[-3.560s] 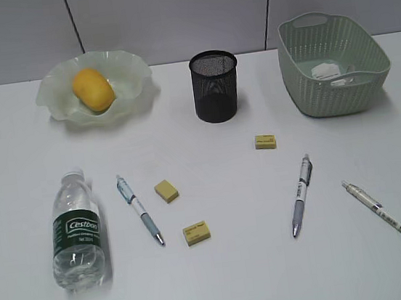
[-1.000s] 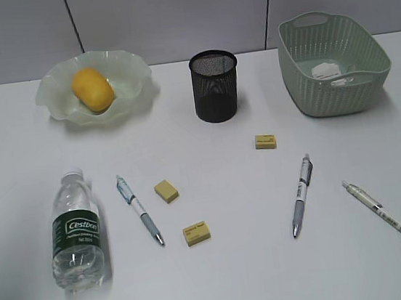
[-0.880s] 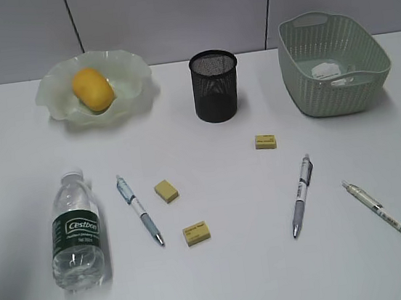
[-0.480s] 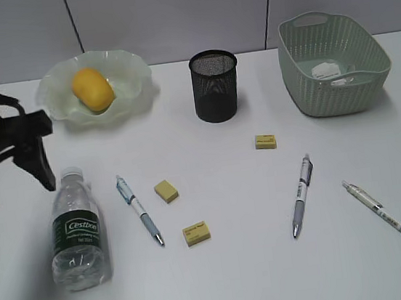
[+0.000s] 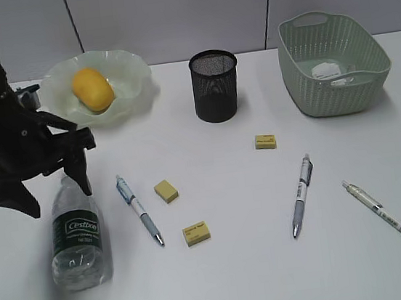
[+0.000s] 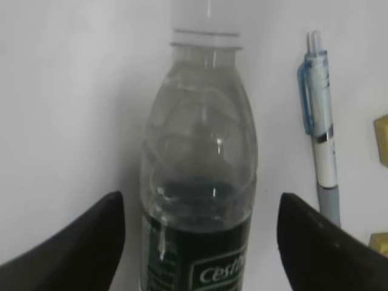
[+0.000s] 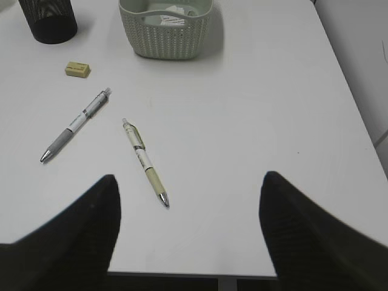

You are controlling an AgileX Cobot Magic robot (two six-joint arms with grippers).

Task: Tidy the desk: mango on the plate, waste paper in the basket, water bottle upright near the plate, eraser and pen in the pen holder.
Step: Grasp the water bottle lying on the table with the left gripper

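Since the earlier frames the left arm has come in from the left edge, and its pincer (image 5: 53, 191) now hangs over the neck end of the water bottle (image 5: 77, 235), which lies on its side on the table (image 5: 245, 276). In the left wrist view the two dark fingers (image 6: 79, 242) stand wide apart, one on each side of the bottle's shoulder, and they do not touch it; the pincer is released and holds nothing. The bottle's cap end points toward the far side of the table, and its green label is nearer to the camera.

The mango (image 5: 92, 89) rests in the plate (image 5: 130, 69) at the far left. The pen holder (image 5: 215, 86) stands upright in the middle of the far side. The basket (image 5: 334, 62) is at the far right, with the waste paper (image 5: 326, 70) inside it.

Three pens lie flat on the table: one (image 5: 140, 219) just beside the bottle, one (image 5: 301, 195) right of the middle, and one (image 5: 390, 219) near the right front. Three yellow erasers (image 5: 166, 191) lie between them, all apart from each other.

The right pincer (image 7: 188, 233) shows only in its own wrist view, released and empty, above the right front part of the table.
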